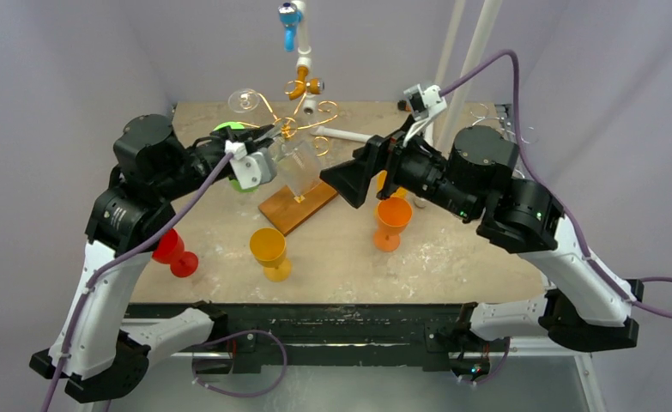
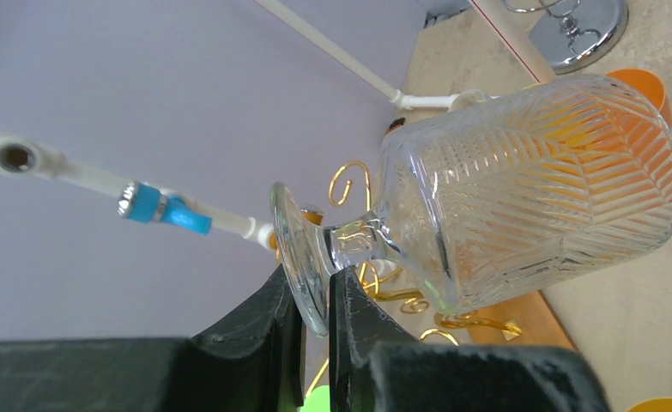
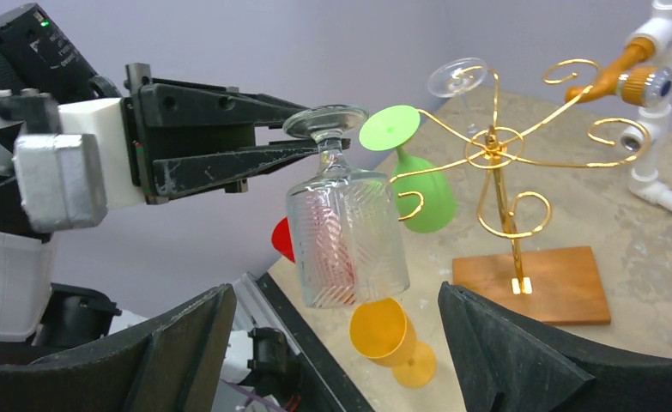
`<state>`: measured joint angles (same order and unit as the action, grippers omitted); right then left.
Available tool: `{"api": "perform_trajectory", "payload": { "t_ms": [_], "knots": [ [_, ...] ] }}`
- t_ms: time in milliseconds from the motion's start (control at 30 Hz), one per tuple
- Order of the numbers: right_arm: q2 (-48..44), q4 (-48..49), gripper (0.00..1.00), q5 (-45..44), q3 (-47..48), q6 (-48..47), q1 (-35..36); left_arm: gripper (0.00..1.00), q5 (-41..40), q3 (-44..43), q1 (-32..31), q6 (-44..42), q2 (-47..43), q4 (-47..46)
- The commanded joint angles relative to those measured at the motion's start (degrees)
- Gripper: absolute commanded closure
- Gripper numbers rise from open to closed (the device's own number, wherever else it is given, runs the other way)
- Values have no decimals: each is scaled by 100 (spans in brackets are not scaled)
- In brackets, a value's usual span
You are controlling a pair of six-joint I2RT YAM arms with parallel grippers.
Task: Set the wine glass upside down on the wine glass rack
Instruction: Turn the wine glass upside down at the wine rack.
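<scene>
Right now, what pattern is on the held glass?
Clear glass with herringbone-cut lines; left wrist view shows it best.

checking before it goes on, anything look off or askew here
Nothing spilled or broken. Only the clear wine glass stands out: the left tool pinches just its foot's edge, bowl hanging down near the gold rack.

A gold wire wine glass rack (image 1: 296, 209) on a wooden base stands mid-table (image 1: 452, 249), a white pipe stand (image 1: 302, 60) behind it. A green plastic goblet (image 1: 227, 127) and a clear plain glass (image 1: 245, 100) hang on its left arms. A clear patterned wine glass (image 1: 298, 167) hangs upside down in front of the rack, between the left claw (image 3: 306, 129) and right claw (image 1: 349, 182). Nearer sit a red goblet (image 1: 173, 251) at left, a yellow goblet (image 1: 269, 251) in the middle and an orange goblet (image 1: 392, 219) at right.
</scene>
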<state>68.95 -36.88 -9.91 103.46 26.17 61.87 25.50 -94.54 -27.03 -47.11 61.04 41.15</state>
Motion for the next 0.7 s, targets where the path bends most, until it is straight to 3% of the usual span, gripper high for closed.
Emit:
{"api": "perform_trajectory", "payload": {
  "t_ms": [0, 200, 500, 667],
  "knots": [
    [530, -325, 1, 712, 286, -455, -9, 100, 688, 132, 13, -848, -291, -807],
    [681, 212, 1, 1657, -19, -553, -11, 100, 895, 361, 13, -1337, -543, -988],
    [672, 971, 1, 2043, -505, -463, -8, 100, 1014, 475, 13, -1405, -636, -1125],
    [763, 1387, 20, 2090, -776, -320, -9, 100, 1204, 514, 13, -1357, -703, -1159]
  ]
}}
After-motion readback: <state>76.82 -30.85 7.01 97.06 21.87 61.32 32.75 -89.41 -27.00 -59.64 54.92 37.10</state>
